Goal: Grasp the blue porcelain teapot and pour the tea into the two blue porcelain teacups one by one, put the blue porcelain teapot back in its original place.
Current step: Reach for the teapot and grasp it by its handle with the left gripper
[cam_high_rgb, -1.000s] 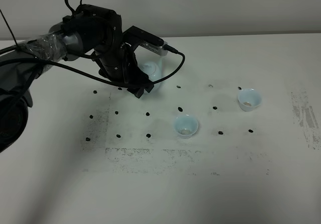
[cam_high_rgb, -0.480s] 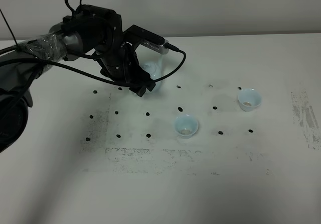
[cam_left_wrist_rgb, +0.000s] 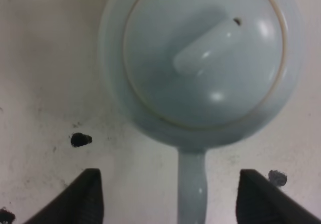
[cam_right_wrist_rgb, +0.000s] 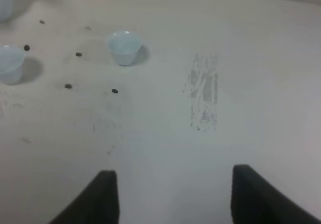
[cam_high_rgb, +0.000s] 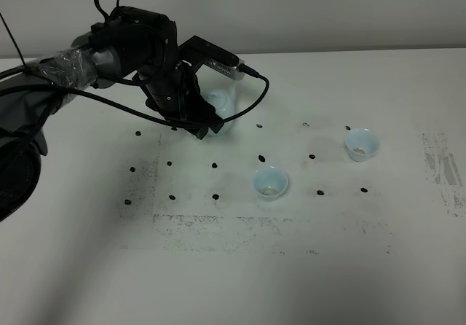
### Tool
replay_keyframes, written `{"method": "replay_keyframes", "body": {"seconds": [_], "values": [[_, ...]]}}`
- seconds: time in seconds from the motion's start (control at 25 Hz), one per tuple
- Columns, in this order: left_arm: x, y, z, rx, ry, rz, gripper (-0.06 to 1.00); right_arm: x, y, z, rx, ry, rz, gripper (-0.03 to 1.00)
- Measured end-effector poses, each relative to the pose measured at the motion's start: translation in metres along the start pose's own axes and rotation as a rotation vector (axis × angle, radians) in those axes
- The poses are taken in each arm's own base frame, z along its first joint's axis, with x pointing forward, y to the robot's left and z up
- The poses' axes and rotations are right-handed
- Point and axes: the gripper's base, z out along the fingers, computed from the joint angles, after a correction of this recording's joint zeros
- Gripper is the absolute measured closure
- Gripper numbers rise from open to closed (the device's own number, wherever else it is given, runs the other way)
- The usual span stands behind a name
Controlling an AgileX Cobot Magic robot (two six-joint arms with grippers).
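Note:
The blue porcelain teapot [cam_high_rgb: 223, 103] stands on the white table, half hidden behind my left gripper [cam_high_rgb: 207, 127]. In the left wrist view the teapot [cam_left_wrist_rgb: 205, 58] is seen from above, lid on. Its thin handle [cam_left_wrist_rgb: 191, 184] runs between the two black fingers, which stand wide apart and touch nothing. My left gripper [cam_left_wrist_rgb: 170, 179] is open. The two blue porcelain teacups [cam_high_rgb: 270, 182] [cam_high_rgb: 362, 144] stand upright to the right of the teapot. My right gripper [cam_right_wrist_rgb: 173, 194] is open over bare table, with the teacups [cam_right_wrist_rgb: 124, 45] [cam_right_wrist_rgb: 10, 63] far ahead of it.
Small black marks [cam_high_rgb: 261, 158] dot the table around the teapot and cups. A grey scuffed patch [cam_high_rgb: 444, 168] lies near the right edge. A black cable [cam_high_rgb: 256, 95] loops off the left wrist beside the teapot.
My left gripper has held still over the teapot's handle side. The cups and the teapot have stayed put.

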Motion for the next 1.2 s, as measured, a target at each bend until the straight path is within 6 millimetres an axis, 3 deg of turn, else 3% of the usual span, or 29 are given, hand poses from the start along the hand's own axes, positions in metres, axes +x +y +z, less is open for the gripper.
{"method": "replay_keyframes", "body": {"seconds": [0.56, 1.2], "values": [[-0.0001, -0.0001, 0.0000, -0.001, -0.001, 0.003, 0.87, 0.0000, 0.0000, 0.0000, 0.000, 0.000, 0.000, 0.49], [-0.0078, -0.0039, -0.0071, 0.011, -0.028, 0.001, 0.88, 0.0000, 0.0000, 0.0000, 0.000, 0.000, 0.000, 0.49]]}}
